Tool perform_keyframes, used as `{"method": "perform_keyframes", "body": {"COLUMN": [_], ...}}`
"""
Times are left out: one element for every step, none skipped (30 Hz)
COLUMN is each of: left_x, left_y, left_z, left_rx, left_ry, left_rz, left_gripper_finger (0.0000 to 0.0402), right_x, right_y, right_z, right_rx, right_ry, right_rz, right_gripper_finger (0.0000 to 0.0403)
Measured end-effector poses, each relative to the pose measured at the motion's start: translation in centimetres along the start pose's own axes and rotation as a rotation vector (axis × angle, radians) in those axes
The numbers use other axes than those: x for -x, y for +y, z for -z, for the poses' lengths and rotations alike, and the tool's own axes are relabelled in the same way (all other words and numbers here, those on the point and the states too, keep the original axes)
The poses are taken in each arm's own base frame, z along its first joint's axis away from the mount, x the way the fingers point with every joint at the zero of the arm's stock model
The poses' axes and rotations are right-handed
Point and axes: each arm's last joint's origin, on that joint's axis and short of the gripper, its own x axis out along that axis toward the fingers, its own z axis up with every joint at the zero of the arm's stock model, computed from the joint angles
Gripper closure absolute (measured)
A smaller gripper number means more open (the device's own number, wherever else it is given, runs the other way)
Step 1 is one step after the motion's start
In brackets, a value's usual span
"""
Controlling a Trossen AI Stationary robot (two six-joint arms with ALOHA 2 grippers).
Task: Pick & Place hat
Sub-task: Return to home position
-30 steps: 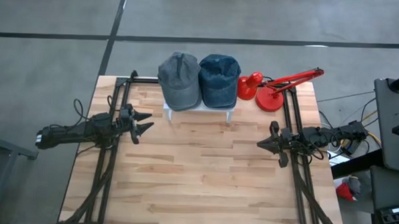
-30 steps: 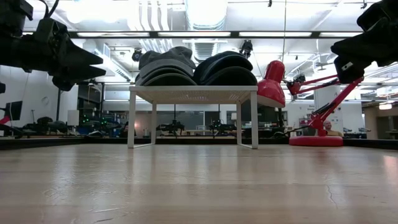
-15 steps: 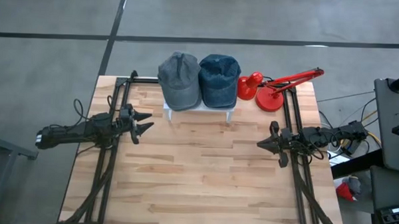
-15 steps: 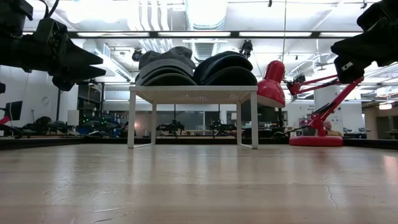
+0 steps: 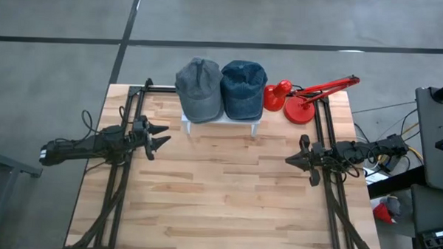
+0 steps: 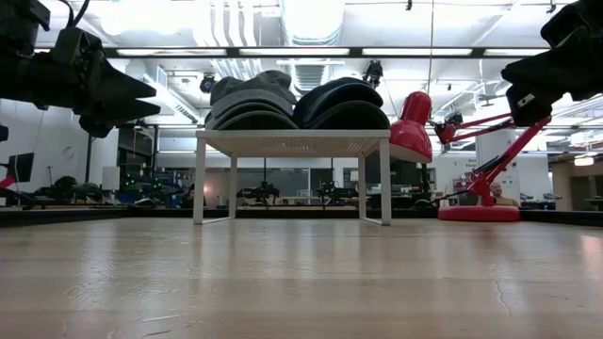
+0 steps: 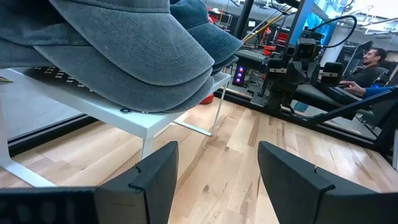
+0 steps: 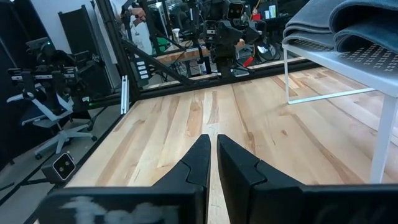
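Observation:
Two stacks of caps lie crown-up, side by side, on a small white stand [image 5: 252, 123] at the table's far edge: grey caps [image 5: 199, 88] on the left and blue caps [image 5: 243, 87] on the right. Their brims [image 7: 155, 87] overhang the stand's near edge. My left gripper [image 5: 162, 136] hovers open above the table's left side, pointing level toward the right. My right gripper [image 5: 289, 161] hovers shut over the right side, pointing level toward the left. Neither gripper touches anything.
A red desk lamp [image 5: 304, 98] stands at the far right, its shade [image 6: 413, 128] beside the stand. Black frames [image 5: 124, 173] run along the table's left and right sides under the arms. Bare wood [image 5: 226, 191] lies between the grippers and toward the near edge.

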Motion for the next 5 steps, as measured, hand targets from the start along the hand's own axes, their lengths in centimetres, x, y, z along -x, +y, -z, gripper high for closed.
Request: {"method": "perform_keyframes", "body": {"left_x": [0.0,0.0,0.0,0.0,0.0], "left_y": [0.0,0.0,0.0,0.0,0.0], "left_z": [0.0,0.0,0.01,0.02,0.02], "left_rx": [0.0,0.0,0.0,0.0,0.0], "left_ry": [0.0,0.0,0.0,0.001,0.001], "left_rz": [0.0,0.0,0.0,0.0,0.0], "left_gripper_finger": [0.0179,0.0179,0.0179,0.0179,0.0179], "right_x": [0.0,0.0,0.0,0.0,0.0], "right_y": [0.0,0.0,0.0,0.0,0.0], "right_z": [0.0,0.0,0.0,0.0,0.0], "right_rx": [0.0,0.0,0.0,0.0,0.0], "right_ry": [0.0,0.0,0.0,0.0,0.0], "right_rz": [0.0,0.0,0.0,0.0,0.0], "right_gripper_finger": [0.0376,0.0376,0.0376,0.0376,0.0376]}}
